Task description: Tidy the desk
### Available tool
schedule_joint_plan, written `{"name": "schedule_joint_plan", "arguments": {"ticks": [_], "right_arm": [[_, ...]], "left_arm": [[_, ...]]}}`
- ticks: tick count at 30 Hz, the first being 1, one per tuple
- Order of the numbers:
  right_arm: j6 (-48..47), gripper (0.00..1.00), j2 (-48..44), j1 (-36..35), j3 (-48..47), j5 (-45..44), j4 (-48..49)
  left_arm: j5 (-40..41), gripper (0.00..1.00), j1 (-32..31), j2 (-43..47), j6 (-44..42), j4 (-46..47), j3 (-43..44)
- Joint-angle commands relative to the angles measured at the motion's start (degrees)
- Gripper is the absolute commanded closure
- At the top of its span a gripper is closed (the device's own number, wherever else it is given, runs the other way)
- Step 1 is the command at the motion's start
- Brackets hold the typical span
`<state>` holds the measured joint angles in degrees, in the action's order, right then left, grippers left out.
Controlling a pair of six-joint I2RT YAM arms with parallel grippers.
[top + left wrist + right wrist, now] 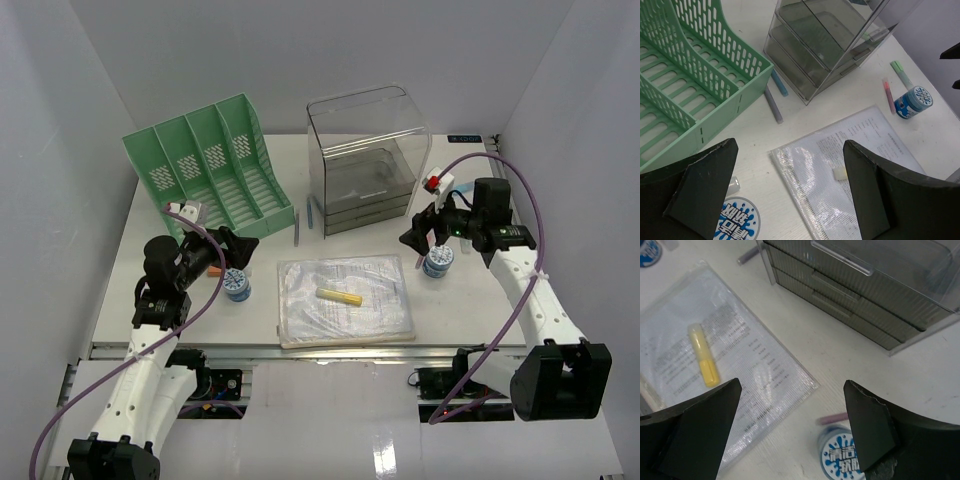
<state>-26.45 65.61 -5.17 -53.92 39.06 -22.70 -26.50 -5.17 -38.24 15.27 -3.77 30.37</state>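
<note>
The desk (pixel 470 300) is a white tabletop. A clear document pouch (pixel 345 300) lies at its front middle, with a yellow highlighter (pixel 339 296) on it. My left gripper (pixel 243 250) hangs open high above the table, well clear of a blue-and-white round tub (pixel 237 285), with nothing between its fingers. In the left wrist view that gripper (pixel 790 150) spans the pouch's corner (pixel 840 165), and the tub (pixel 737 220) sits below it. My right gripper (pixel 418 232) is open over a second tub (pixel 437 263). In the right wrist view it (pixel 792 387) holds nothing, and the tub (pixel 842 455) is near the right finger.
A green slotted file rack (pixel 210 170) stands at the back left, and a clear drawer box (pixel 365 165) at the back middle. A blue pen (pixel 779 82) and a grey pen (pixel 773 104) lie between them. A pink pen (pixel 888 94) and a green pen (pixel 901 72) lie by the right tub.
</note>
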Motion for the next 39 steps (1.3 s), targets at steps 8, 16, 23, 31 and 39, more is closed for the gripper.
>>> {"name": "schedule_joint_plan", "arguments": {"ticks": [8,16,23,31,39], "right_arm": [[55.3,0.08,4.6,-0.6,15.6,6.5,49.7],[72.5,0.14,10.5,-3.1,13.7,-7.9,55.6],[83.1,0.24,18.0,-5.2,14.2,-12.0,68.5],[86.9,0.34,23.5,-5.5,13.0,-14.5,76.4],[90.1,0.46,28.9,-5.5,12.0,-16.2,81.7]], "left_arm": [[-1.3,0.02,-0.2,1.0,-0.7,1.5,-0.6],[-0.7,0.02,-0.3,1.5,-1.3,1.6,-0.9],[-1.0,0.02,-0.5,0.2,-1.9,1.7,-1.0],[-1.2,0.02,-0.6,0.1,-2.2,2.0,-1.0],[-1.5,0.02,-0.8,-0.1,-2.1,2.1,-1.0]]}}
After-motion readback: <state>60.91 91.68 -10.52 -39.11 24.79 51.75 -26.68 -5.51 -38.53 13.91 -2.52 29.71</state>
